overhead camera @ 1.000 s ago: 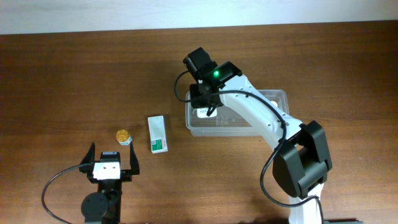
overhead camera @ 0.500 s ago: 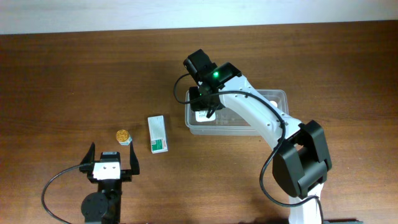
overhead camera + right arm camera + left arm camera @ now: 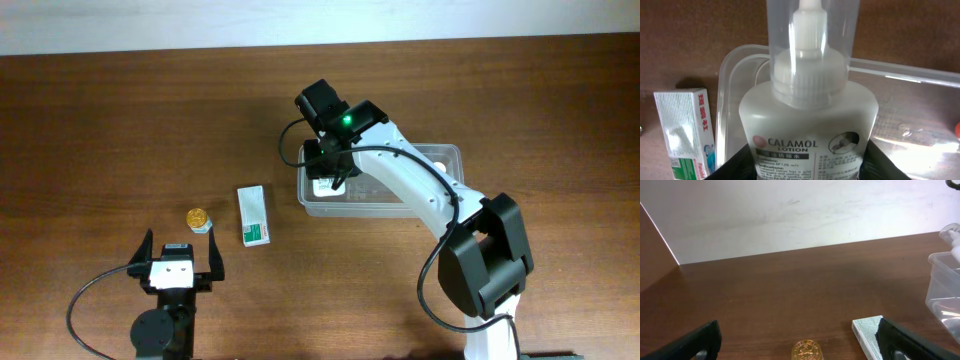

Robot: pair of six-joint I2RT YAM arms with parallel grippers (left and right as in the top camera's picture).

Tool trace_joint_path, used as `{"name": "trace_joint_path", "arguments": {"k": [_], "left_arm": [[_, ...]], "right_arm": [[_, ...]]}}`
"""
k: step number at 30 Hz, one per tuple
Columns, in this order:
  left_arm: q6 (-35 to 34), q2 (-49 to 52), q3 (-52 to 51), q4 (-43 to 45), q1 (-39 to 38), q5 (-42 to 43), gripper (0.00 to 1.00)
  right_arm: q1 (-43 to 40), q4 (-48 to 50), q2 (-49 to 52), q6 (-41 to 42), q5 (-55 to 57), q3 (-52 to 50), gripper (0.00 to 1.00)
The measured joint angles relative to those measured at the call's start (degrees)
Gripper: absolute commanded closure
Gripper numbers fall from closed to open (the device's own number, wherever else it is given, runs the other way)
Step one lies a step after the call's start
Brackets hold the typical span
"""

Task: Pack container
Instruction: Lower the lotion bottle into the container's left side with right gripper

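Note:
The container (image 3: pixel 432 152) is a clear plastic tub right of centre; its rim (image 3: pixel 900 70) crosses the right wrist view. My right gripper (image 3: pixel 326 176) hangs over its left end, opening around a white Calamol lotion bottle (image 3: pixel 807 115) with a clear cap. The bottle is tilted over that left end, and the black fingers (image 3: pixel 735 167) are at both its sides. My left gripper (image 3: pixel 180 258) rests open near the front edge, nothing between its fingers. A small gold-capped bottle (image 3: pixel 199 217) and a white-and-green box (image 3: pixel 253 215) lie on the table left of the container.
In the left wrist view the gold cap (image 3: pixel 807 351) sits just ahead between the open fingers, the box (image 3: pixel 867 332) to its right, and the container's corner (image 3: pixel 945 280) at the far right. A pale wall runs along the table's far edge.

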Motion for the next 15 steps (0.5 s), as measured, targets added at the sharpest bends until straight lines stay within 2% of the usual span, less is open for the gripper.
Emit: {"name": "trace_joint_path", "arguments": {"k": [5, 8, 15], "left_arm": [[0.0, 0.0, 0.0, 0.0, 0.0, 0.0, 0.00], [0.0, 0.0, 0.0, 0.0, 0.0, 0.0, 0.01], [0.0, 0.0, 0.0, 0.0, 0.0, 0.0, 0.01]], "right_arm": [[0.0, 0.0, 0.0, 0.1, -0.1, 0.0, 0.50], [0.0, 0.0, 0.0, 0.2, -0.1, -0.1, 0.43], [0.0, 0.1, 0.0, 0.5, -0.1, -0.2, 0.41]]}}
